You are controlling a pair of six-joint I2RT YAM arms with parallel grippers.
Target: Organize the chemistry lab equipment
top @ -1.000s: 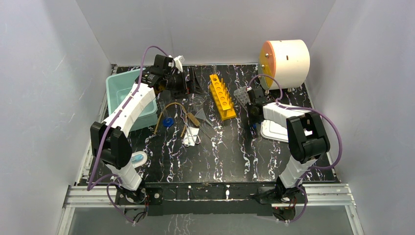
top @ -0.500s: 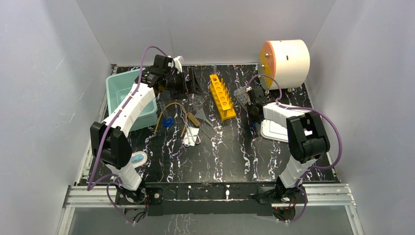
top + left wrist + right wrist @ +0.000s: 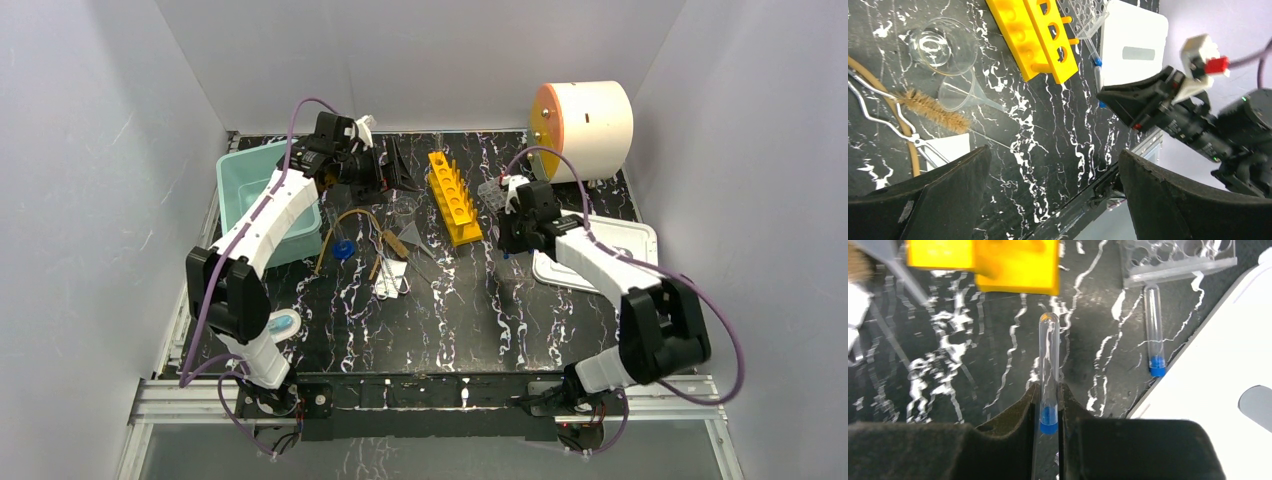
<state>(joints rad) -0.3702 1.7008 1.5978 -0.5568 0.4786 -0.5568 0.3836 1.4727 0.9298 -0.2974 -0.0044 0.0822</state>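
My right gripper (image 3: 1049, 407) is shut on a clear test tube (image 3: 1049, 355) near its blue cap, the tube pointing at the yellow rack (image 3: 998, 262). In the top view this gripper (image 3: 508, 236) hangs just right of the yellow rack (image 3: 454, 197), near the clear plastic rack (image 3: 492, 192). A second blue-capped tube (image 3: 1154, 330) lies on the table below the clear rack (image 3: 1175, 257). My left gripper (image 3: 396, 172) hovers open and empty at the back. Below it are the glass beaker (image 3: 943, 44), funnel (image 3: 960, 92), a brush (image 3: 933, 107) and the amber tube (image 3: 350, 214).
A teal bin (image 3: 250, 190) stands at the back left. A white drum with an orange face (image 3: 583, 120) stands at the back right. A white lid (image 3: 610, 250) lies right of my right gripper. Small items, one of them blue (image 3: 343, 249), lie around the centre-left.
The right arm's elbow has swung out to the right, uncovering the white lid. Its gripper has shifted slightly left and tightened on the tube. The left arm has not moved.
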